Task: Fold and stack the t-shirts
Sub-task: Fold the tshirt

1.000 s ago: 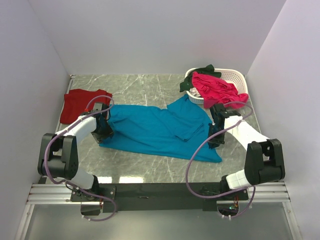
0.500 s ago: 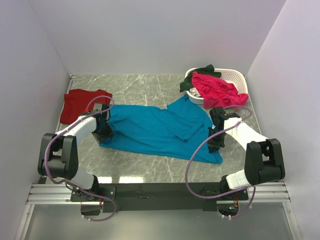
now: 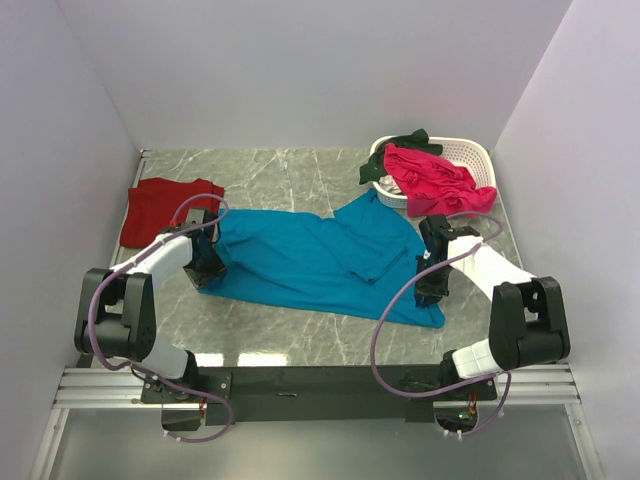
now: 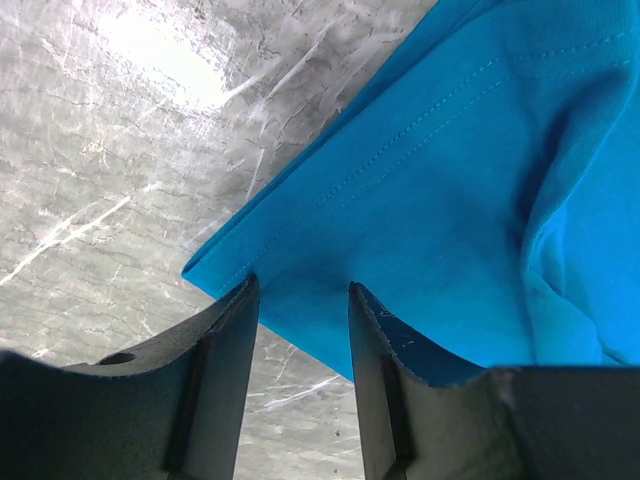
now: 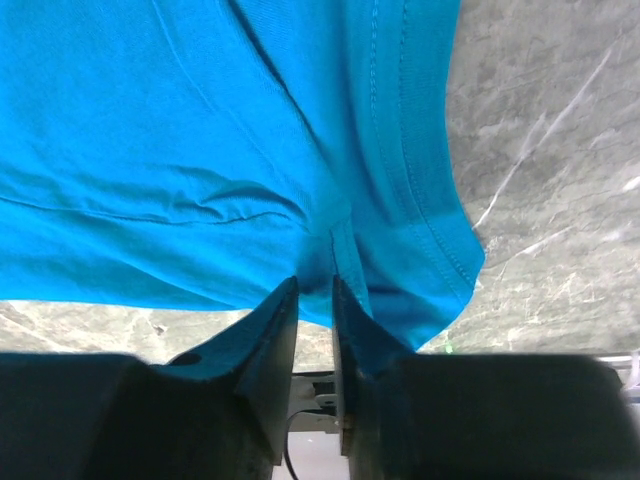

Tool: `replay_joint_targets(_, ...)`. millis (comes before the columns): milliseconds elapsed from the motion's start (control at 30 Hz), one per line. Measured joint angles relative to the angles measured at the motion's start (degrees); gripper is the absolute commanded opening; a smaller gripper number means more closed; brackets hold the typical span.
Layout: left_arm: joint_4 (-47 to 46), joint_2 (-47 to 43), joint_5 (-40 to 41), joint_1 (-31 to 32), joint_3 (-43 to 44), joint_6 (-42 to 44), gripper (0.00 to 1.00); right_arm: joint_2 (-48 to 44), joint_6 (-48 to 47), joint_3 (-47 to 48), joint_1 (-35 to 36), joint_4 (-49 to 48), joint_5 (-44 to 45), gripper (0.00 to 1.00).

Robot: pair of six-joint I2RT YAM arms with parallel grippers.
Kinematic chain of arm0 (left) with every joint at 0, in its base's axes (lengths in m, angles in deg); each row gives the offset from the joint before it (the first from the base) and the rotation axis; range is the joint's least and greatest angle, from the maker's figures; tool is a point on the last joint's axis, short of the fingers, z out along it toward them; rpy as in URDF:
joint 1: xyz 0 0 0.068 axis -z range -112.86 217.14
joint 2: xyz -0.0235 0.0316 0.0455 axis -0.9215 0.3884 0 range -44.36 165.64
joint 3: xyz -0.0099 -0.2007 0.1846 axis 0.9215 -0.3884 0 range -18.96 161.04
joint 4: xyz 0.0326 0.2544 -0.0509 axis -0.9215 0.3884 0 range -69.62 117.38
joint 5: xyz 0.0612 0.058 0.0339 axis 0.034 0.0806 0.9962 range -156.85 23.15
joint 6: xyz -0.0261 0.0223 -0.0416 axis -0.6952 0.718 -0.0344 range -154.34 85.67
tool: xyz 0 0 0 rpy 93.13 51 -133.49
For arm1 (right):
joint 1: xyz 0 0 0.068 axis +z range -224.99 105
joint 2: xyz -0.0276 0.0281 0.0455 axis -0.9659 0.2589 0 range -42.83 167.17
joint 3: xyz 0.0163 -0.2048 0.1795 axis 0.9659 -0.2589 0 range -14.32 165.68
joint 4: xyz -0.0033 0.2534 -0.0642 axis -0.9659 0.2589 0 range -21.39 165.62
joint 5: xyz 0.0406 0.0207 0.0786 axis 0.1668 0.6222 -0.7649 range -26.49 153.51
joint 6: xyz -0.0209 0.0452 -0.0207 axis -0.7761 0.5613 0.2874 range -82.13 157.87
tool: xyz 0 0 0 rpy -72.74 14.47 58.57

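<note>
The teal-blue t-shirt [image 3: 310,262] lies spread across the middle of the table. My left gripper [image 3: 206,266] is at its left near corner. In the left wrist view it [image 4: 300,300] is open, its fingertips [image 4: 232,315] straddling the hem of the teal-blue t-shirt [image 4: 440,200]. My right gripper [image 3: 432,286] is at the shirt's right near edge. In the right wrist view it [image 5: 316,285] is slightly open at a puckered fold of the teal-blue t-shirt [image 5: 200,150]. The dark red t-shirt [image 3: 160,206] lies folded at the far left. The pink t-shirt [image 3: 432,178] and the dark green t-shirt [image 3: 396,150] hang over the basket.
The white slatted basket [image 3: 470,153] stands at the back right corner. White walls close in the left, back and right sides. Bare marble table [image 3: 280,170] shows behind the teal shirt and along the near edge [image 3: 300,340].
My right gripper has shifted a little toward the near edge along the teal shirt's right side. The left gripper has barely moved.
</note>
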Motion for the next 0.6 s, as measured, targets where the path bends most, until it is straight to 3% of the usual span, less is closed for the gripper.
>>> replay_joint_targets(300, 0.0, 0.0, 0.0, -0.1, 0.0, 0.0, 0.46, 4.3, 0.0, 0.4, 0.0, -0.7, 0.0, 0.31)
replay_joint_targets(467, 0.0, -0.1, -0.3, -0.5, 0.0, 0.0, 0.47, 5.3, -0.4, 0.5, 0.0, -1.2, -0.1, 0.04)
replay_joint_targets(600, 0.0, -0.2, -0.4, -1.0, 0.0, 0.0, 0.46, 5.3, -0.4, 1.0, 0.0, -0.8, -0.2, 0.0)
